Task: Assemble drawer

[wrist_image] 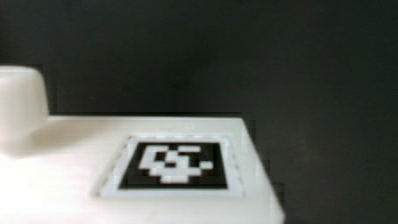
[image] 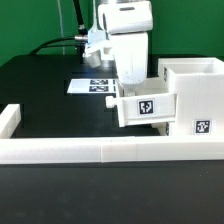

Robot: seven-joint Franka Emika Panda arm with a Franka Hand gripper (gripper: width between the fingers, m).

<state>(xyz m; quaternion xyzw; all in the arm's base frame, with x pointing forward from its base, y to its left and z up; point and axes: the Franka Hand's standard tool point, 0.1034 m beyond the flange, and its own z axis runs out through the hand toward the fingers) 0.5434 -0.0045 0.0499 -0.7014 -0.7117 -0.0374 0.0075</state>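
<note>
In the exterior view a small white drawer box (image: 147,108) with a black-and-white tag on its front sticks out of the left side of a larger white drawer casing (image: 196,92), which carries a tag of its own low on its front. My gripper (image: 131,88) comes straight down at the box's back left corner. Its fingertips are hidden behind the box, so I cannot tell how the jaws stand. The lower left of the wrist view is taken up by a white panel (wrist_image: 71,150) with a tag (wrist_image: 178,162), seen very close. A white rounded part (wrist_image: 16,105) rises beside it.
A low white fence (image: 100,151) runs along the front of the black table and turns back at the exterior view's left (image: 9,120). The marker board (image: 92,86) lies flat behind the gripper. A black cable hangs by the arm at the back.
</note>
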